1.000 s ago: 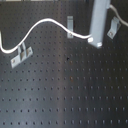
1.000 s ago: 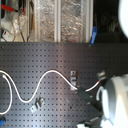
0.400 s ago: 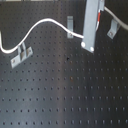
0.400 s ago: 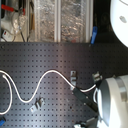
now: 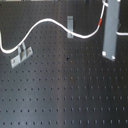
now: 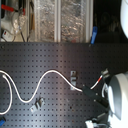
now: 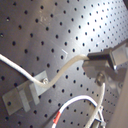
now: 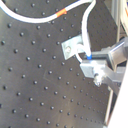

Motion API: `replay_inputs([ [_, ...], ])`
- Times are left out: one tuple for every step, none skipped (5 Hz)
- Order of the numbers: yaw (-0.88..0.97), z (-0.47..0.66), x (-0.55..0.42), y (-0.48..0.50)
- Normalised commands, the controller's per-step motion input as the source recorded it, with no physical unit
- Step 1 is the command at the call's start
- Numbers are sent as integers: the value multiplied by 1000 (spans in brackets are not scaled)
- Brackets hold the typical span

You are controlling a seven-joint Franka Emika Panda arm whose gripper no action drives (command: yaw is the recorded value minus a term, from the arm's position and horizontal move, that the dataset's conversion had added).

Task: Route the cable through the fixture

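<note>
Gripper closed on the cable, dark fingertips pinching the white cord a short way from a small metal bracket, as seen in the first wrist view; same pinch visible in the second wrist view, cord rising from the fingertips, passing the fixture and running off the left edge, the red band on a separate stretch below; fixture just beside the fingertips there, whether cord sits in its slot cannot be told.

Seen in the first exterior view: cable waving across a black perforated board; passing over a flat-based clip near the first exterior view's left, crossing a narrow grey bracket at centre, then climbing with its red band towards the grey gripper body at the first exterior view's right.

Seen in the second exterior view: cable snaking from the second exterior view's left to a small bracket, then running on to the red band near the dark gripper.
</note>
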Motion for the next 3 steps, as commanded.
replay_inputs([
  [0, 17, 91, -377],
  [-3, -194, 24, 64],
  [-80, 0, 228, 589],
])
